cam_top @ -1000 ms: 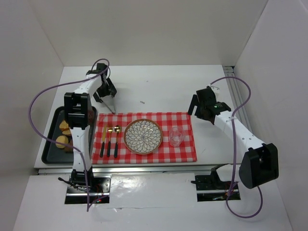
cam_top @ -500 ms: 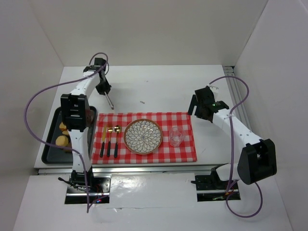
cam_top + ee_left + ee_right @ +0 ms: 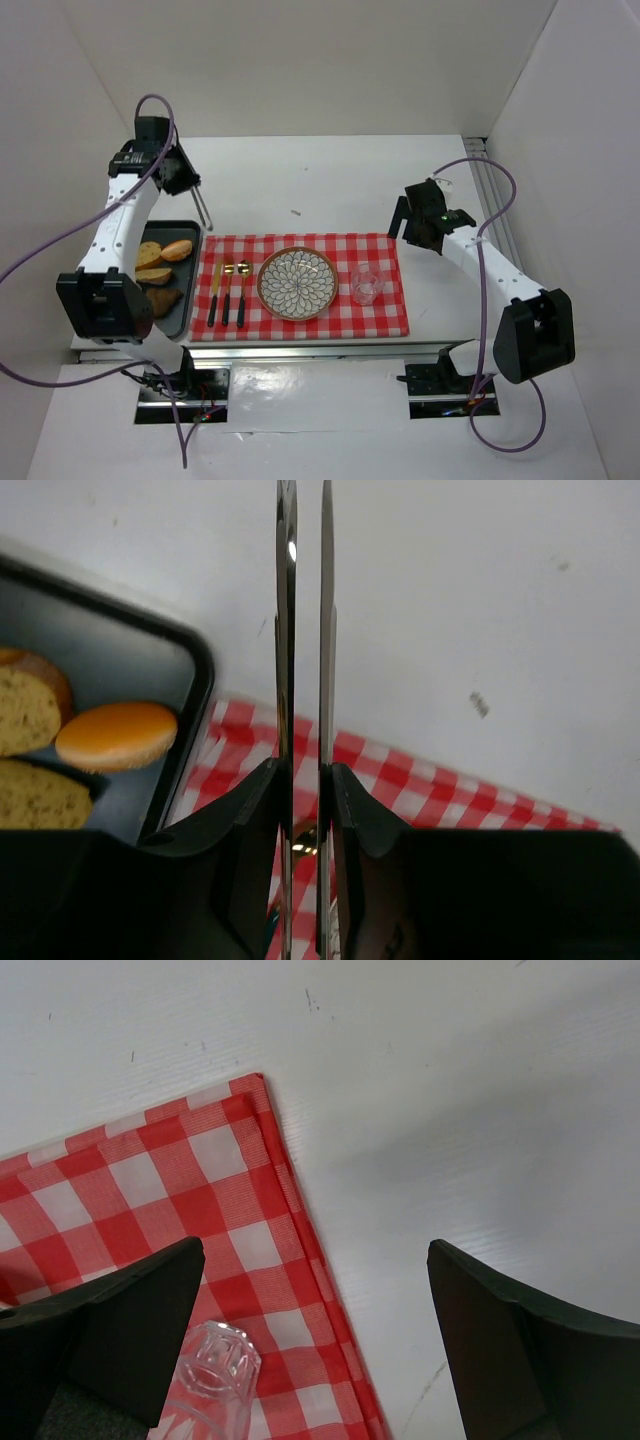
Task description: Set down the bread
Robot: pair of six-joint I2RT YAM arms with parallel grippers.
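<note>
A matte white surface [image 3: 330, 185], flecked with a few small dark marks, sits boxed in by plain white walls. At the far left lies a dark tray [image 3: 194, 290] with rounded corners and a raised rim. The bread [image 3: 152, 254] is in it: coarse-crumbed cut slices, a smooth orange-brown bun [image 3: 115, 735] and a darker piece at the near end. Just right of the tray's far corner the left claw [image 3: 207, 222] hangs over bare surface. Its 2 long, thin, shiny metal blades are set almost together, with only a slit between them and nothing in it. Next comes a red-and-white checked cloth [image 3: 385, 305] with hemmed edges, close beside the tray. On it, from the left, lie 3 slim pieces of cutlery [image 3: 228, 292] side by side, a round plate [image 3: 298, 283] with a petal pattern and brown rim, and a clear faceted glass [image 3: 366, 284]. Over the cloth's far right corner the right claw [image 3: 315, 1260] hovers, its 2 broad black fingers spread wide and holding nothing.
</note>
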